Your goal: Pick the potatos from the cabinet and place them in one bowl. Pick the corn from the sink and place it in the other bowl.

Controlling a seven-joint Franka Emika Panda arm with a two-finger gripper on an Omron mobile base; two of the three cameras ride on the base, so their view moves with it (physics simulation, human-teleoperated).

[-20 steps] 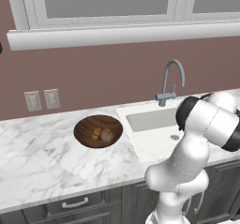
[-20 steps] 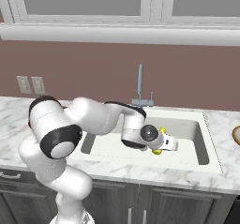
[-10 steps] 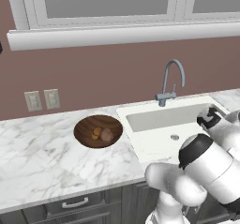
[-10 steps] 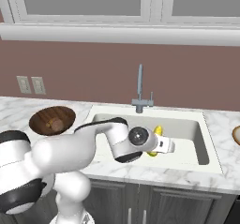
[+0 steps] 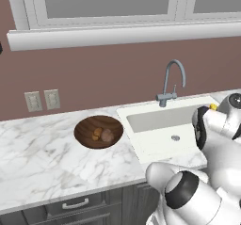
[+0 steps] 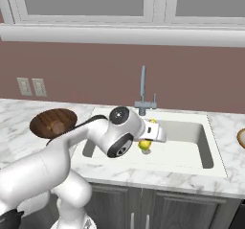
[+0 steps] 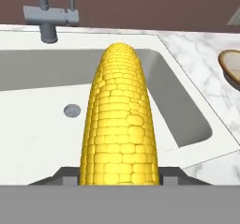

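My gripper (image 7: 119, 174) is shut on the corn (image 7: 119, 124), a yellow cob that juts forward from between the fingers. It hangs over the white sink (image 7: 37, 124), with the drain below and to the left. From the right base view the corn (image 6: 145, 145) shows just under the hand, above the sink (image 6: 191, 163). The pale tan-rimmed bowl (image 7: 232, 68) stands on the counter right of the sink, and its rim (image 6: 241, 138) peeks in at the picture's edge. Both potatos (image 5: 102, 134) lie in the dark brown wooden bowl (image 5: 89, 125). The cabinet is below the counter.
A grey gooseneck faucet (image 5: 172, 80) rises behind the sink. Marble counter (image 5: 42, 158) spreads to the left around the dark bowl (image 6: 45, 120). Two wall outlets (image 5: 42, 99) sit on the brown wall. Grey drawers (image 5: 75, 204) run below the counter edge.
The arm's elbow has swung down and round toward the base. The hand has stayed over the sink with the corn in it, shifting only slightly.
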